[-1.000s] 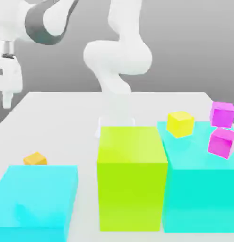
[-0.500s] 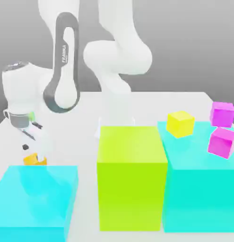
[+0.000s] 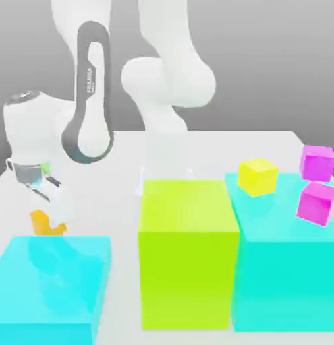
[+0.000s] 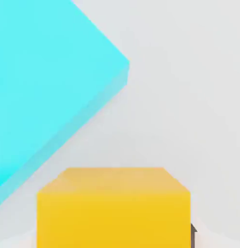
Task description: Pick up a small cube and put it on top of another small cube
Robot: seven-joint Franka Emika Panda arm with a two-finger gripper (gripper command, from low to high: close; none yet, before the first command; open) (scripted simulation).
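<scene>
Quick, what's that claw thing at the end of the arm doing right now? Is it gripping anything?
End effector: closed on the small orange cube, behind the cyan block at the exterior view's left.

I see a pale white table (image 3: 264,145) under even light, with a plain grey wall (image 3: 277,67) behind it

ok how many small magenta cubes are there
2. One magenta cube sits on top of the big turquoise block, near its far edge, at the exterior view's right. The other magenta cube is just in front of it, on the same block. More could hide behind the big blocks.
</scene>
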